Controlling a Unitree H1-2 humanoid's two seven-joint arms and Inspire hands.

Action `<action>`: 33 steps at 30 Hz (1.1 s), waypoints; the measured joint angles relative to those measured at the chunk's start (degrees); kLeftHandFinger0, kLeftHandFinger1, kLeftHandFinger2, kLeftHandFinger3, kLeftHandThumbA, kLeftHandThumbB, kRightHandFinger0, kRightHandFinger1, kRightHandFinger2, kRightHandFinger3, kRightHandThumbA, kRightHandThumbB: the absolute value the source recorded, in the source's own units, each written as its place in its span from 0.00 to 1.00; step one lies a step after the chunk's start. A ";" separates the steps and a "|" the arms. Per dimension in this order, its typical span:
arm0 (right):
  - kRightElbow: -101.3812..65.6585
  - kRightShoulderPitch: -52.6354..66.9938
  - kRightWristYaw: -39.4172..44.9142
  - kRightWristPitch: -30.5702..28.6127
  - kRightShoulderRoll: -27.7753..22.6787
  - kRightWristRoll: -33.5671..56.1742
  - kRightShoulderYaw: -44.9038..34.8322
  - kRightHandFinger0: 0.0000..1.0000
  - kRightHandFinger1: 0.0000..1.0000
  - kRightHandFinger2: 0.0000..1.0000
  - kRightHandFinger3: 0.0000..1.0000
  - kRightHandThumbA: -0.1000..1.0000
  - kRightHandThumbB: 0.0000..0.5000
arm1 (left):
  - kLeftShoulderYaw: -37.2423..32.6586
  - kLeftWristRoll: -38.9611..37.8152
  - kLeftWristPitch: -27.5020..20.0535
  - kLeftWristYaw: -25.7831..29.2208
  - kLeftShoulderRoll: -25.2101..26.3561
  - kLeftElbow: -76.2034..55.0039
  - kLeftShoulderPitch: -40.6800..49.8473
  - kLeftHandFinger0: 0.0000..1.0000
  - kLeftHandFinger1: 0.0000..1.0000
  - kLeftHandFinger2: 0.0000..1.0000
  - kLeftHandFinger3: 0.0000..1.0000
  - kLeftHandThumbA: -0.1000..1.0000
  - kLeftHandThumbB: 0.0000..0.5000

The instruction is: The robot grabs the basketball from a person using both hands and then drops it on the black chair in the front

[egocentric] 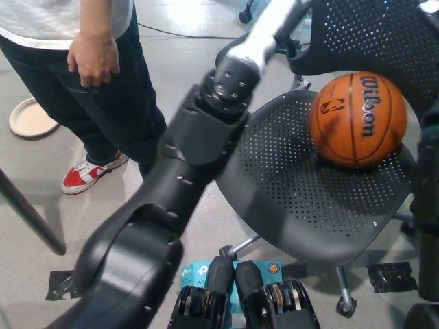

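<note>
An orange Wilson basketball (357,120) rests free on the black mesh seat of the office chair (295,199), toward its back right, close to the backrest. Neither hand touches it. My left arm is raised high across the middle of the picture. Only the white base of my left hand (264,34) shows near the top edge, above the chair's armrest, and the rest of it is cut off. A strip of my black right arm (430,178) runs along the right edge beside the chair, its hand outside the picture.
A person in dark trousers (116,103) and red-and-white shoes (86,175) stands at the upper left, one hand (92,58) hanging by the hip. A round beige disc (27,118) lies on the floor at far left. A dark table leg (27,212) slants at lower left.
</note>
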 measured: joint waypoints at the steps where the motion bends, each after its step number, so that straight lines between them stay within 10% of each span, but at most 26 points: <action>1: -1.05 1.08 0.01 0.11 0.00 -0.07 0.16 1.00 1.00 1.00 1.00 1.00 0.58 | -0.03 -0.04 0.24 -0.27 0.50 -2.96 1.21 1.00 1.00 1.00 1.00 1.00 0.69; 33: -27.93 45.14 7.01 -2.90 0.20 -9.22 23.52 1.00 1.00 1.00 1.00 1.00 0.57 | 3.51 -6.79 -1.18 -5.01 16.40 -71.87 66.77 1.00 1.00 1.00 1.00 1.00 0.52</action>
